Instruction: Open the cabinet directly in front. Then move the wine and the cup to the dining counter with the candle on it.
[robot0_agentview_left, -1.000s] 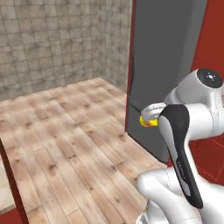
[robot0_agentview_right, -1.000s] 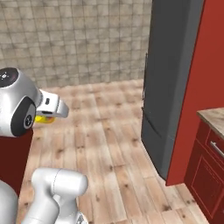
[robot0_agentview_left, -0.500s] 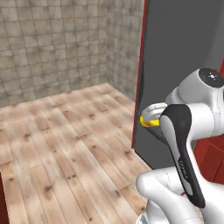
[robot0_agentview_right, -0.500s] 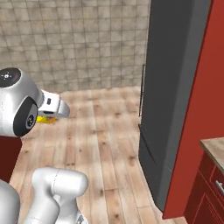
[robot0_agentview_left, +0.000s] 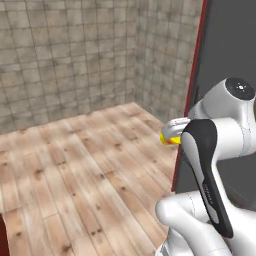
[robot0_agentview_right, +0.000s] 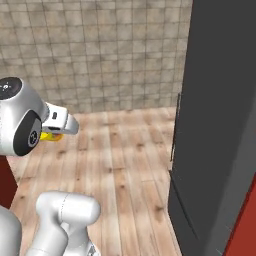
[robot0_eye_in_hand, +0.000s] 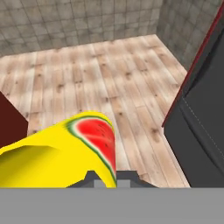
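From the left base view, we saw the yellow cup (robot0_agentview_left: 169, 138) carried at the end of the white arm, level with the robot's elbow, with the gripper (robot0_agentview_left: 172, 131) wrapped round it. A tall dark grey appliance (robot0_agentview_left: 225, 75), probably a refrigerator, stood just beside the arm on the right, edged by a red panel (robot0_agentview_left: 194, 75). Wooden plank floor (robot0_agentview_left: 75, 165) stretched away to a grey tiled wall (robot0_agentview_left: 65, 55).

From the right base view, we saw a sliver of the cup (robot0_agentview_right: 50, 136) peeping out under the hand, above open floor (robot0_agentview_right: 125, 150). The dark appliance (robot0_agentview_right: 220, 125) rose close on the right, with a thin vertical handle on its near edge.

From the hand view, the cup (robot0_eye_in_hand: 65, 153) loomed large and lay tilted on its side, a watermelon slice printed on it. The fingers (robot0_eye_in_hand: 94, 181) appeared clenched on the cup, though their tips were mostly hidden beneath it.

We judged the cup light, rigid and smooth, so it could slip if the hold loosened; grasping it across the middle of its round wall seemed soundest. We judged the appliance's corner the nearest thing to strike while turning toward the dining desk.
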